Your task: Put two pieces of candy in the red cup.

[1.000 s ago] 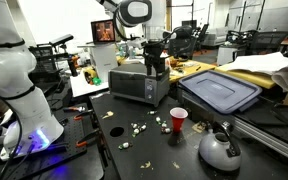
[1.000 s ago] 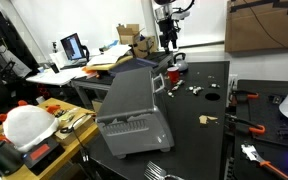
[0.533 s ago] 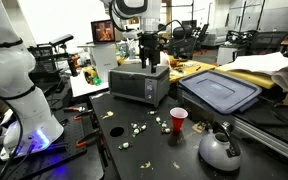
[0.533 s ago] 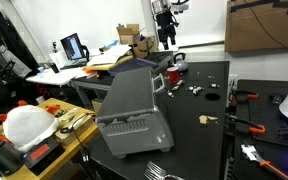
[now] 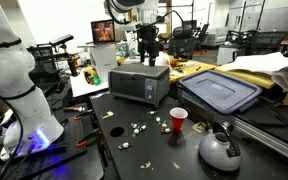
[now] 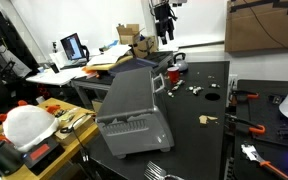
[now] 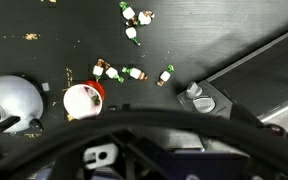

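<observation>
Several pieces of candy (image 7: 109, 72) are lying loose on the black table (image 7: 44, 60). In the wrist view we are seeing them in two small clusters, one just beside the red cup (image 7: 83, 100) and one farther from it. The cup is standing upright with its white inside facing the camera, and the grey kettle (image 7: 11, 102) is sitting near it on the side away from the candy. In both exterior views the gripper (image 5: 148, 55) is hanging high beside the toaster oven (image 5: 139, 83), well above the cup and the sweets. Its jaws are standing apart and are gripping nothing. From the opposite side we are finding the same gripper (image 6: 165, 40) above the far end of the table. There the cup (image 6: 171, 76) is showing beyond the oven (image 6: 132, 110), with a few candies (image 6: 196, 89) lying near it.
</observation>
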